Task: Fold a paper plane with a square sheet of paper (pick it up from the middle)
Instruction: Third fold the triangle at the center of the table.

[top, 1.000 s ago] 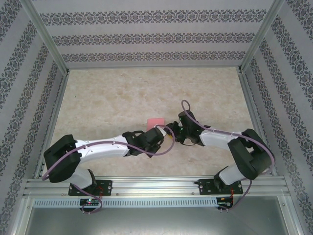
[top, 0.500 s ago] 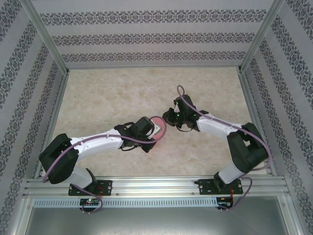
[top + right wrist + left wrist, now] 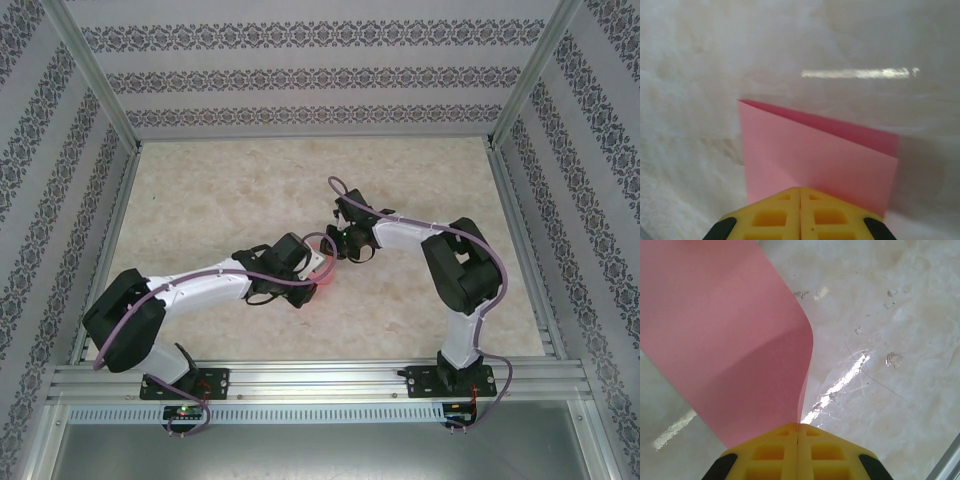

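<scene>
Both tools engaged: left gripper point(image 3: 799, 429) pinches one edge of the pink paper point(image 3: 725, 335), right gripper point(image 3: 800, 191) pinches another edge. The paper hangs bent between them over the middle of the table point(image 3: 220, 200). Risk: opposing pull tears it, or a slipping pinch skews the crease

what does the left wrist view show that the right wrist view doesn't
Left wrist: the pink paper bows in a soft curve out of the shut left pincer, a metal rail at the corner. Right wrist: two flat layers, the back one peeking past the front, in the shut right pincer. Both: paper clamped between yellow fingers over the marbled table.
</scene>
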{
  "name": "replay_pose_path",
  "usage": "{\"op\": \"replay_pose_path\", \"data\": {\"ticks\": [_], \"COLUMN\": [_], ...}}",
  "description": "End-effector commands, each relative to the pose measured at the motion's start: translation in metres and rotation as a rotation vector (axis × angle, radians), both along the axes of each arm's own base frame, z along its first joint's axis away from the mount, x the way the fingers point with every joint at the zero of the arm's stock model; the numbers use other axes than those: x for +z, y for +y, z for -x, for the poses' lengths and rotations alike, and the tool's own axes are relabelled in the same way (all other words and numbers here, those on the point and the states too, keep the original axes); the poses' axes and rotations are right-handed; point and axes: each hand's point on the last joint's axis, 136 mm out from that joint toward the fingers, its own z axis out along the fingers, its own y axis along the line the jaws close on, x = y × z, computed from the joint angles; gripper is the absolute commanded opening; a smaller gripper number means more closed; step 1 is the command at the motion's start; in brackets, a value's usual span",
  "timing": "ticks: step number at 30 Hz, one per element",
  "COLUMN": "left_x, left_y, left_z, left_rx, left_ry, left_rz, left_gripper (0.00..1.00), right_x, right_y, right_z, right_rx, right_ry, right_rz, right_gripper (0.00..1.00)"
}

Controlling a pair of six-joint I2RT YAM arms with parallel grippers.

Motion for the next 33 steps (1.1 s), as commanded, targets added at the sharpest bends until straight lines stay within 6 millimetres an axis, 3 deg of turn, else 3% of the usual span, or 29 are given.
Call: {"op": "replay_pose_path", "data": {"ticks": [1, 17, 33], "left_x": [0.004, -0.003, -0.025], "left_y": [-0.003, 0.007, 0.016], "left_z": [-0.009, -0.037, -0.044], "left_rx": [-0.004, 0.059, 0.104], "left_ry": [0.001, 0.054, 0.087], "left_rz": [0.03, 0.035, -0.011], "left_gripper": [0.0, 0.0, 0.0], "right_x": [-0.01, -0.025, -0.024], "right_y": [-0.002, -0.011, -0.01], "right_z": [0.003, 0.009, 0.007], "right_rx": [0.052, 0.135, 0.127], "right_ry": [0.004, 0.016, 0.014], "right_rz": [0.056, 0.148, 0.14], "right_gripper": [0.07, 0.06, 0.06]}}
